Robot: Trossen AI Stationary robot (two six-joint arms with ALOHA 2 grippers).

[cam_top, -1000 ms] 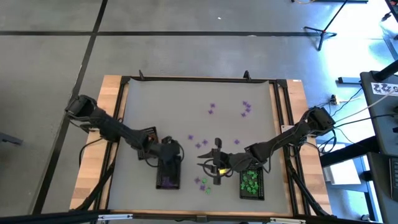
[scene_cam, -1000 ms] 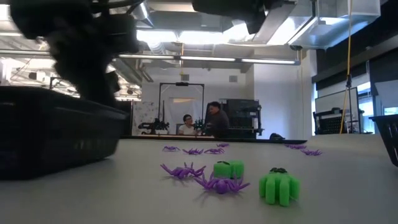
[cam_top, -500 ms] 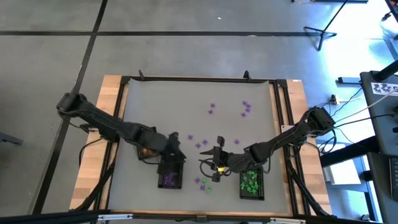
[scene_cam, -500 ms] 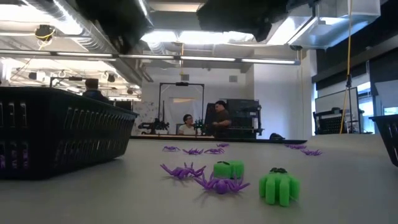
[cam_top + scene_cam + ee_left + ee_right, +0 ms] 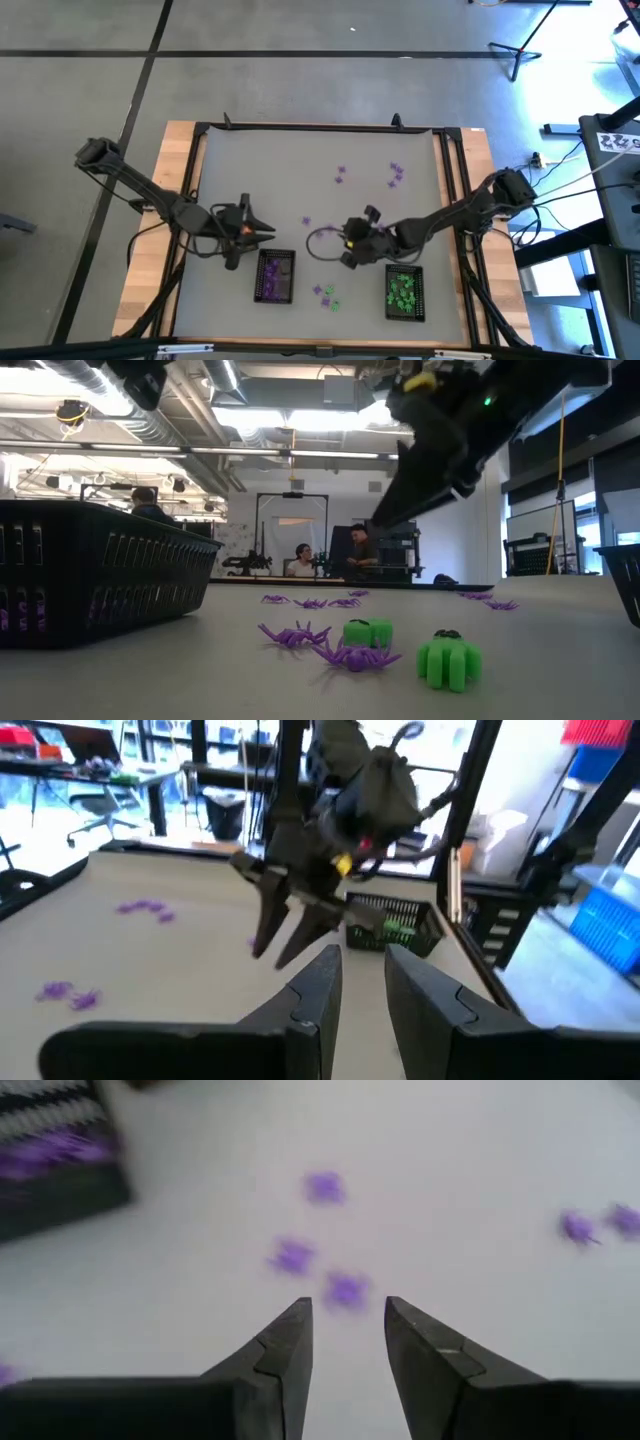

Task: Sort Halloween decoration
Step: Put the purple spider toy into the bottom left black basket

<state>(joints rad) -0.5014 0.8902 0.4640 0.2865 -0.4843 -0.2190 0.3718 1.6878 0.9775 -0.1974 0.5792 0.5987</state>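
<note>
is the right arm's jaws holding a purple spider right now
No, the right gripper has open jaws with bare table between them; the nearest purple spider lies on the table just beyond the tips.

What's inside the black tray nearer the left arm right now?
The black tray holds a cluster of purple trinkets, seen from above. Through its mesh wall in the low view only purple shows. An exact count, or anything beneath them, cannot be made out.

Matt grey tabletop, black mesh trays
</note>
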